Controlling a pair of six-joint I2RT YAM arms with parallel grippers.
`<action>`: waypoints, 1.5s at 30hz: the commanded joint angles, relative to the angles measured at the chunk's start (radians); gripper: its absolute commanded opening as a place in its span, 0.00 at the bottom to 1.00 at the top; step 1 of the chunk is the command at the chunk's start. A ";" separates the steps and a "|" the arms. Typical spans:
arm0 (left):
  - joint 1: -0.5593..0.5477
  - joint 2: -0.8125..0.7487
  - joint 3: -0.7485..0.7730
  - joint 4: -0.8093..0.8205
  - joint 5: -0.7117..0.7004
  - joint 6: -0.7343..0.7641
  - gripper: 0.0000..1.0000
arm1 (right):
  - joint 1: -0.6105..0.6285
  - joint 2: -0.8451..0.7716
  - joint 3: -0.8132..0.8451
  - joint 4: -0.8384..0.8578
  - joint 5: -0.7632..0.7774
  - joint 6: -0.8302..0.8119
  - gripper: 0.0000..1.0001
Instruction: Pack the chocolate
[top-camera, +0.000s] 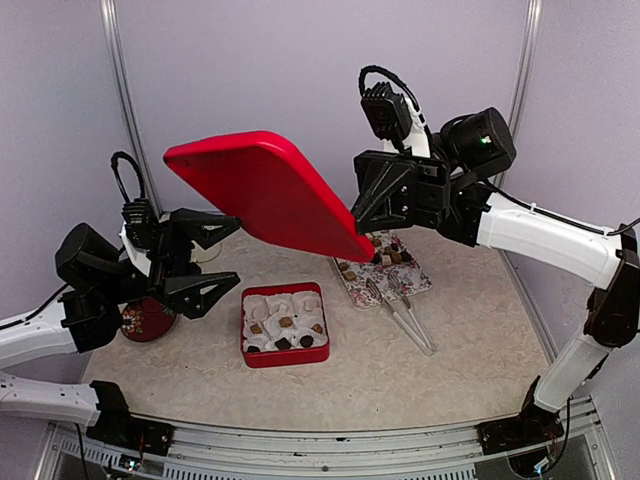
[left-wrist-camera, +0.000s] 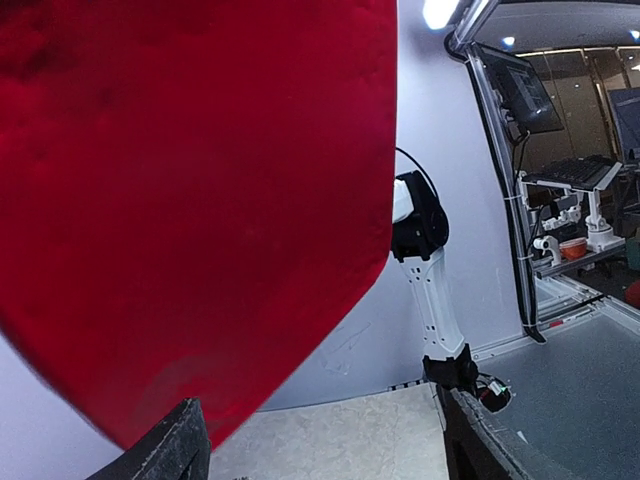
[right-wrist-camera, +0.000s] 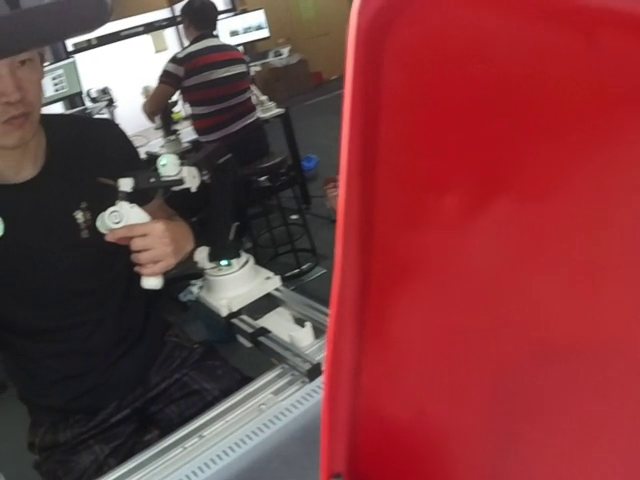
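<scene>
Right gripper (top-camera: 368, 238) is pinched shut on a corner of the red lid (top-camera: 265, 190), tilted high above the red box (top-camera: 285, 358), while the left gripper (top-camera: 212, 260) gapes wide just beside the lid's lower edge. Best move, I'd say: level the lid and square it over the box before lowering. Chocolate (top-camera: 286, 322) sits inside that box, small brown and tan bites in white cups (top-camera: 275, 300).

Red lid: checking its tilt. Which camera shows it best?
Top external: the whole red lid shows, tilted, one corner in the right end effector. Both wrist views show only part of its surface.
</scene>
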 joint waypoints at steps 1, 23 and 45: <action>-0.012 -0.007 0.041 -0.032 -0.014 0.040 0.78 | 0.044 0.005 0.032 0.033 -0.105 0.010 0.00; -0.007 -0.066 0.012 -0.065 -0.049 -0.024 0.75 | 0.071 -0.018 0.023 -0.017 -0.110 -0.032 0.00; -0.077 -0.036 0.119 -0.170 0.114 0.017 0.02 | -0.039 -0.036 -0.059 -0.018 -0.108 -0.082 0.53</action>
